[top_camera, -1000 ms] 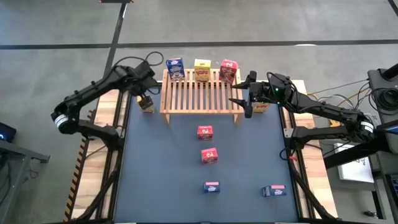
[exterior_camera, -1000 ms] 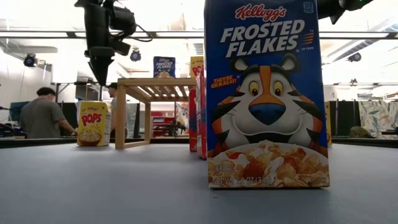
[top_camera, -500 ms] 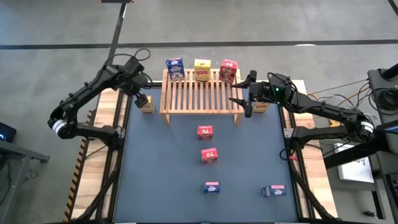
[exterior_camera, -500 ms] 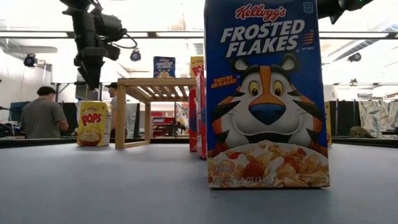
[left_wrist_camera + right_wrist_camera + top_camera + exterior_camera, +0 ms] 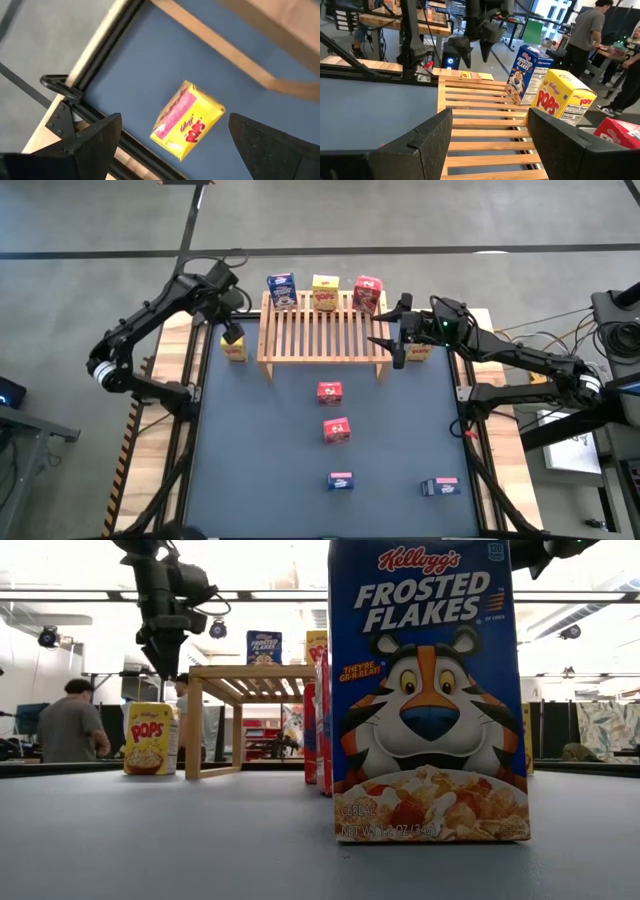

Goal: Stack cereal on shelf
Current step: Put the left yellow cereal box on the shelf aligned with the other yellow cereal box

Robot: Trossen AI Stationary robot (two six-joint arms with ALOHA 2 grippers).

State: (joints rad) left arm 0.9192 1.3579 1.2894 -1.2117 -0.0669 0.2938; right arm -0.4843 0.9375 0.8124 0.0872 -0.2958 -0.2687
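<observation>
Cereal boxes are spread over a dark blue table (image 5: 260,460), some on a wooden shelf (image 5: 323,332) that stands at the table's far edge. Along the shelf's far edge stand three boxes in a row: a blue box (image 5: 281,289), a yellow box (image 5: 324,292) and a red box (image 5: 367,293). A second yellow box (image 5: 235,347) stands upright on the table just beside the shelf's left end. The left gripper (image 5: 229,331) hovers just above this box with its fingers spread wide, holding nothing. The right gripper (image 5: 399,352) sits at the shelf's right end with its fingers apart and nothing between them; another yellow box (image 5: 419,352) stands on the table just beside it. Toward the middle of the table two red boxes (image 5: 330,392) (image 5: 336,429) stand one behind the other. Near the front edge are two blue boxes (image 5: 341,480) (image 5: 440,486), the second toward the front right corner. In the room beyond the table, a person (image 5: 69,725) stands with their back turned.
</observation>
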